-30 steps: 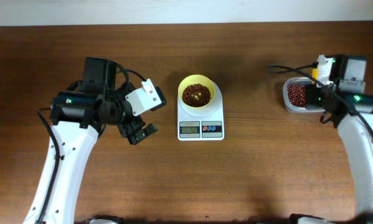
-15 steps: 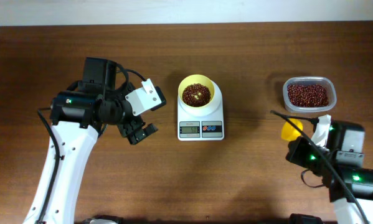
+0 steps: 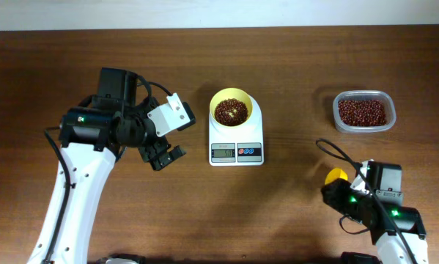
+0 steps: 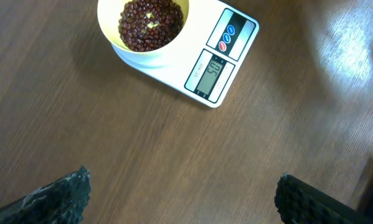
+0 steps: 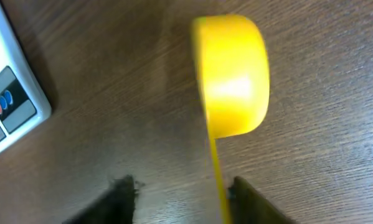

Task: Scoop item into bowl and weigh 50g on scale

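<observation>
Bowl [image 3: 232,91] sits centred on the scale [image 3: 236,141], beans [image 3: 231,111] heaped inside. The display [image 4: 210,74] looks like roughly 50, digits too small to be sure, so I judge the weighing nearly done. Key relation: the bowl lies up and to the left of the right gripper [image 5: 183,186], well apart, with open table [image 3: 292,213] between. The left gripper [image 4: 183,183] is much nearer, just left of the scale, its fingers spread wide and holding nothing. The right one has the yellow scoop [image 5: 233,74] in front of it, cup on its side and away from the fingers. The handle runs straight back between them, hugging the finger on the right of the wrist view. That view is blurred and the fingers look apart, so I can't tell whether it's actually clamped. Can't see inside the cup either. Scoop's long axis points roughly toward the table's far edge, not at the bowl. Any top-up would need a swing left; a refill would go to the tub [image 3: 336,117], far right. Flat wood surface with plenty of room around the right arm.
</observation>
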